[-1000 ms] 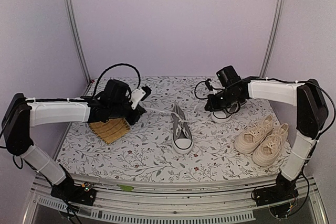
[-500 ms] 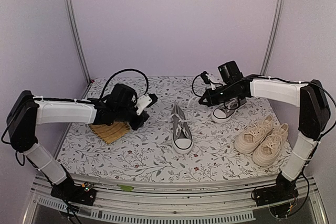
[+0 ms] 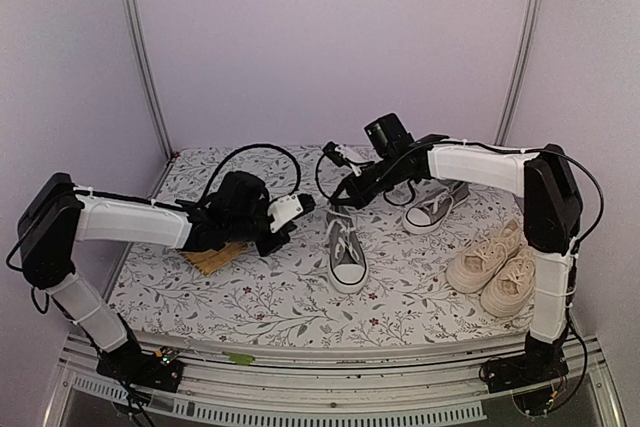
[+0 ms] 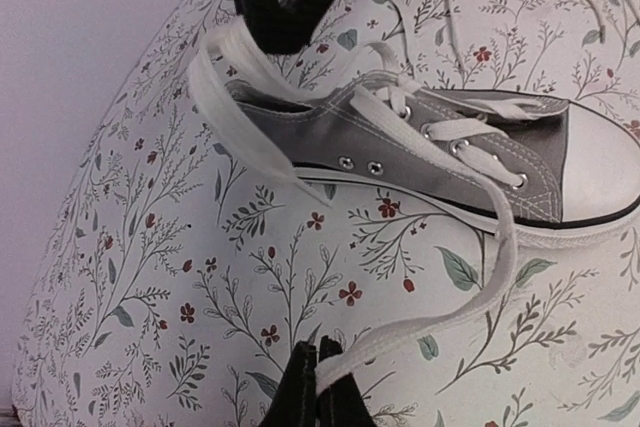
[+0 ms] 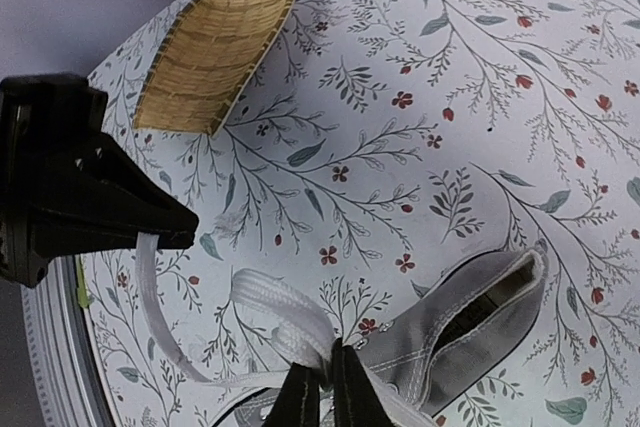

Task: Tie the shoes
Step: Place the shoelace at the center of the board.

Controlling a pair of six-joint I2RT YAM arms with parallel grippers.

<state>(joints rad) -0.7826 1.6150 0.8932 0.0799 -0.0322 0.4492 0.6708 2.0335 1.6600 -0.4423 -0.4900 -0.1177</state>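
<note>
One small grey shoe (image 3: 346, 250) lies mid-table, toe toward me; in the left wrist view the grey shoe (image 4: 470, 147) is seen from its side. My left gripper (image 3: 297, 209) (image 4: 318, 387) is shut on one white lace end (image 4: 480, 287), just left of the shoe's heel. My right gripper (image 3: 341, 198) (image 5: 321, 387) is shut on a wide loop of the other lace (image 5: 275, 312) over the heel opening. The second grey shoe (image 3: 433, 204) stands behind right. The cream pair (image 3: 498, 263) sits at the front right.
A woven bamboo tray (image 3: 214, 256) (image 5: 215, 52) lies partly under my left forearm. Purple walls and metal posts close in the patterned table on three sides. The two grippers sit close together beside the heel of the middle shoe.
My right gripper has swung left from the second grey shoe to the middle shoe's heel. My left gripper has moved right, closer to that shoe, so its lace has slackened.
</note>
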